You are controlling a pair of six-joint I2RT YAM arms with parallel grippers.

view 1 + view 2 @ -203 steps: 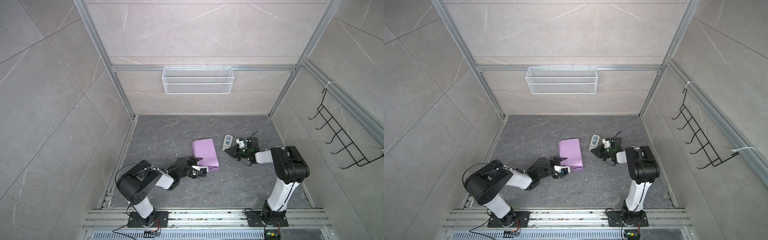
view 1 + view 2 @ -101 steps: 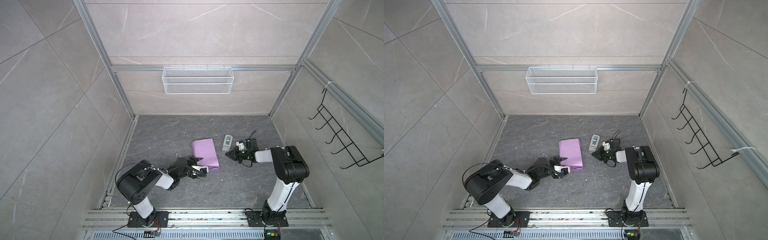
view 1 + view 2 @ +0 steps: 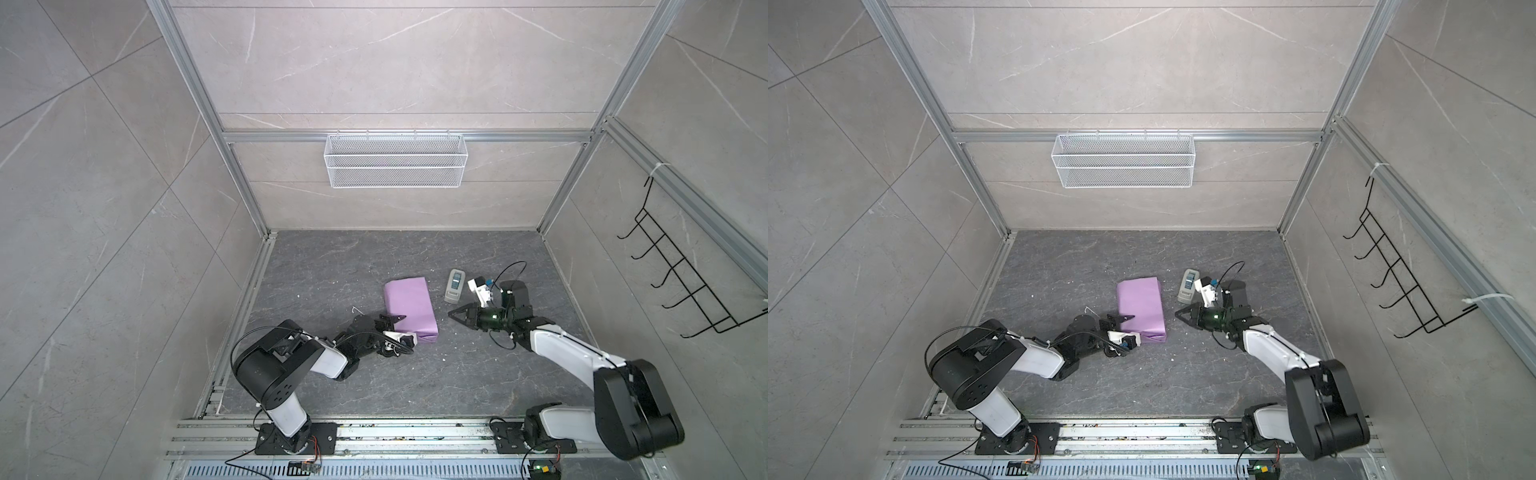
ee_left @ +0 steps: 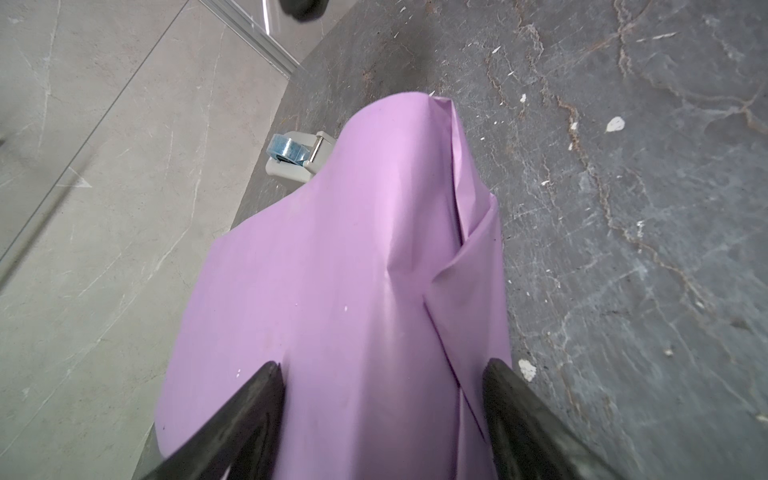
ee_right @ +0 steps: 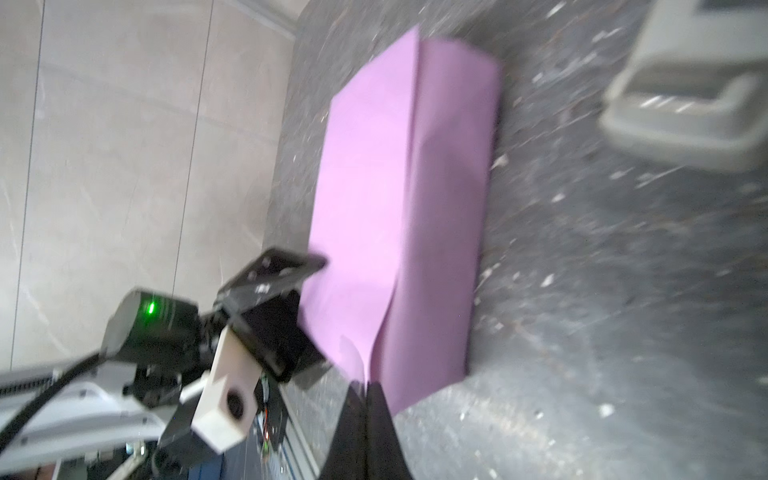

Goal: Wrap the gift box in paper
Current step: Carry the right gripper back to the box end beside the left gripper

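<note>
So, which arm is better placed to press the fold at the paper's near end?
Left, probably: the left gripper is open over that end of the paper; the right gripper is shut, apart from it.

Pale grey-beige walls (image 3: 395, 62) of large tiles with faint white veining enclose a dark grey, stone-look tabletop (image 3: 332, 257) flecked with small white scraps. Aluminium frame posts (image 3: 206, 116) run up the corners. A white wire basket (image 3: 395, 178) hangs on the back wall (mesh-sided, long and shallow). A black hook rack (image 3: 685, 264) hangs on the right-hand wall. The light is even and soft.
</note>
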